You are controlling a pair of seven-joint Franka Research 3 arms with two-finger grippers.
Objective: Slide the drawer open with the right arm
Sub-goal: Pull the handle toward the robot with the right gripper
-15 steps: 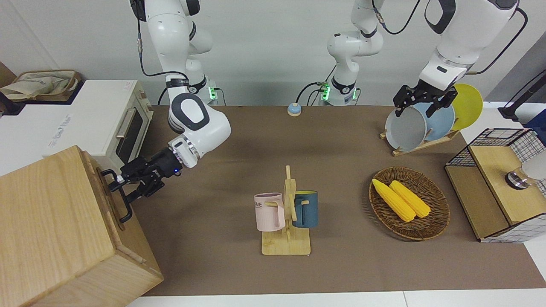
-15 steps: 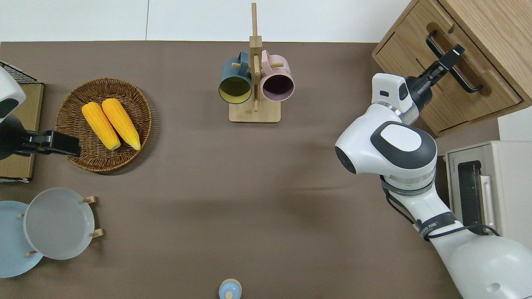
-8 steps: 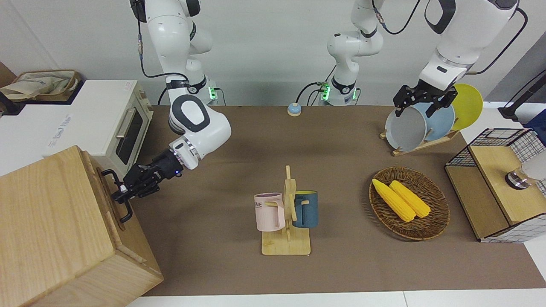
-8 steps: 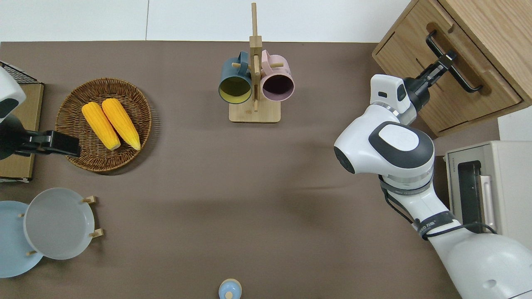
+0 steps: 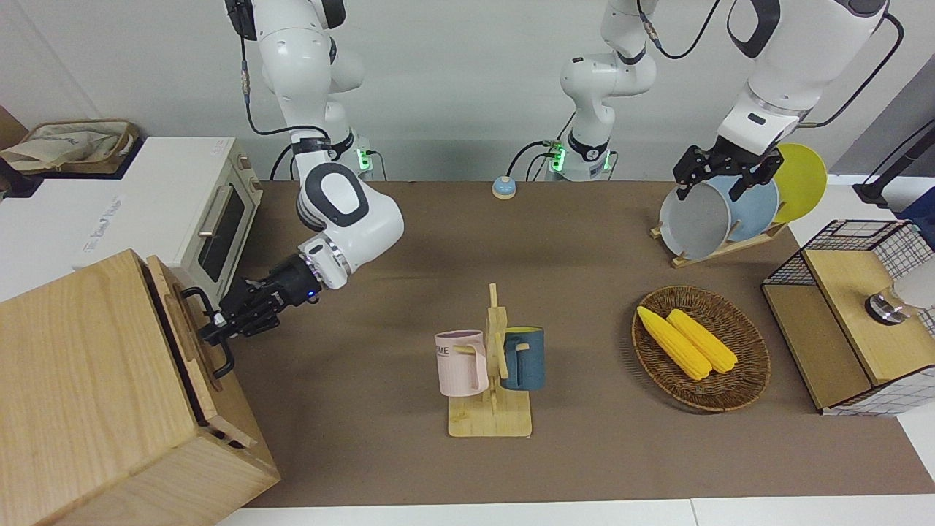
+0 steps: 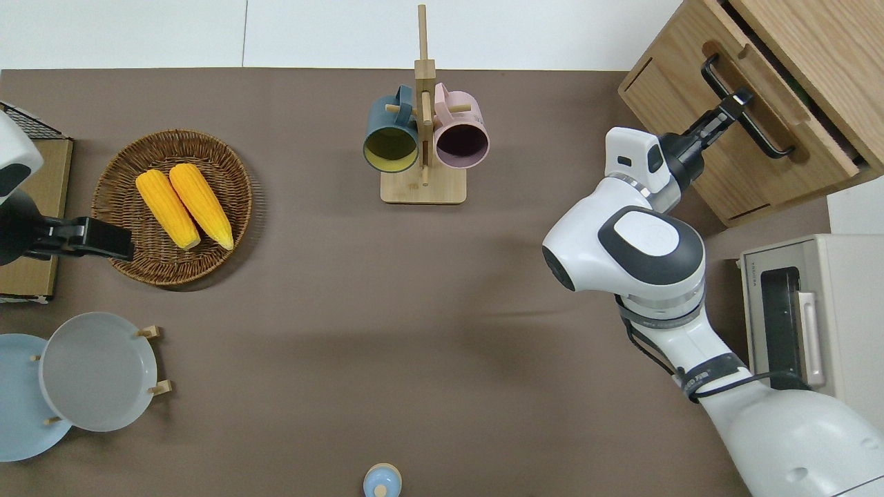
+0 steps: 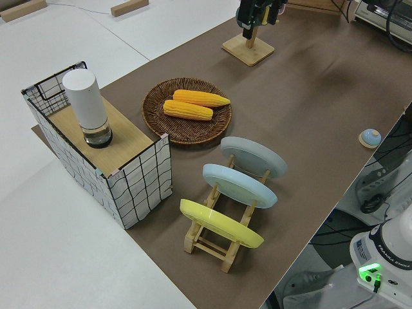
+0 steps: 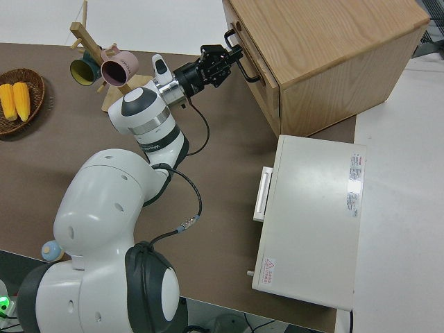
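The pale wooden cabinet [image 5: 80,380] stands at the right arm's end of the table, at the edge farthest from the robots. Its light-wood drawer [image 5: 179,321] stands a little way out of the cabinet, with a dark gap showing at its top edge, also in the overhead view [image 6: 804,114]. My right gripper [image 5: 212,330], with a blue light on its wrist, is shut on the drawer's black bar handle [image 5: 226,361]. The grip also shows in the overhead view [image 6: 739,100] and in the right side view [image 8: 232,59]. My left arm is parked.
A white toaster oven [image 5: 212,212] stands beside the cabinet, nearer to the robots. A mug rack [image 5: 489,365] with two mugs stands mid-table. A basket of corn [image 5: 701,351], a plate rack [image 5: 723,212] and a wire-mesh box [image 5: 855,314] are toward the left arm's end.
My right gripper has shut on the handle and drawn back toward the table's middle. The drawer has slid a little way out of the cabinet. The left arm has not moved.
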